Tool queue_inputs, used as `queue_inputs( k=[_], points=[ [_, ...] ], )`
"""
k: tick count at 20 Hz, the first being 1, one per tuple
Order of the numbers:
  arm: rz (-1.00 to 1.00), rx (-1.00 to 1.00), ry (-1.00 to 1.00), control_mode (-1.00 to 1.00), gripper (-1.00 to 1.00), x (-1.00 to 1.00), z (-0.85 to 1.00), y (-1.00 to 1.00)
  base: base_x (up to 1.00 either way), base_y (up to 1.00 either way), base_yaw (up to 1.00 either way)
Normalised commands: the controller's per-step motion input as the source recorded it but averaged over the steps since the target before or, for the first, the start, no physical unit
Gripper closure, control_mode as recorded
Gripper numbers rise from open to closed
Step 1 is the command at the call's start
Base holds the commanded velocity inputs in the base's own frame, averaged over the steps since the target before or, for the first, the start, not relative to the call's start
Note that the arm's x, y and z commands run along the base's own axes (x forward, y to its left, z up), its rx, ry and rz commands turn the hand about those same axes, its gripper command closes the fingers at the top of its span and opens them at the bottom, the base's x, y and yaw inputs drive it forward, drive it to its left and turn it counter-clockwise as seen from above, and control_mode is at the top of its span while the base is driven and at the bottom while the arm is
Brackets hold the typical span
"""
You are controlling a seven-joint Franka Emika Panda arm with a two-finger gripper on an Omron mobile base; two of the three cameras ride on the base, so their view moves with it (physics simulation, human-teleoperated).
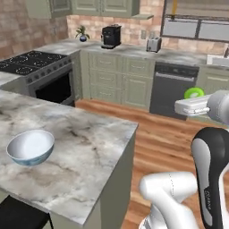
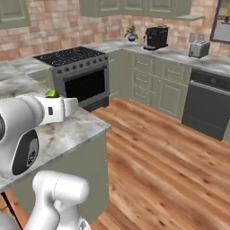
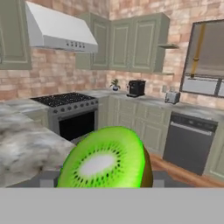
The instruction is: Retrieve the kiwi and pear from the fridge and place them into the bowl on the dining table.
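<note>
The kiwi (image 3: pixel 107 159) is held in the gripper (image 1: pixel 191 103), carried toward the bench (image 1: pixel 85 147). The bowl (image 1: pixel 30 146) sits at nine o'clock; a leftward reach above it is needed next.

Bright, even rendered light — soft shadows, slight blur.

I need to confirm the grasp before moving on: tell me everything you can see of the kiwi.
The kiwi is a cut half: bright green flesh, pale white core, a ring of tiny black seeds, brown skin along its edge. In the hand view its cut face turns toward the camera, seated between the gripper fingers. From the base views only a green sliver shows above the white hand, off the dining table edge, above the wooden floor.
</note>
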Motion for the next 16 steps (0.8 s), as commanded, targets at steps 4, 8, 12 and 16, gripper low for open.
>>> queue_inputs(
  k=[4,8,12,16],
  points=[
    [0.0,0.0,0.0,1.0,1.0,0.0,0.0,0.0,-0.34,0.14,0.5],
    [0.0,0.0,0.0,1.0,1.0,0.0,0.0,0.0,-0.08,0.38,0.44],
    [0.0,0.0,0.0,1.0,1.0,0.0,0.0,0.0,0.0,0.53,0.39],
    [0.0,0.0,0.0,1.0,1.0,0.0,0.0,0.0,0.0,0.82,0.31]
  ],
)
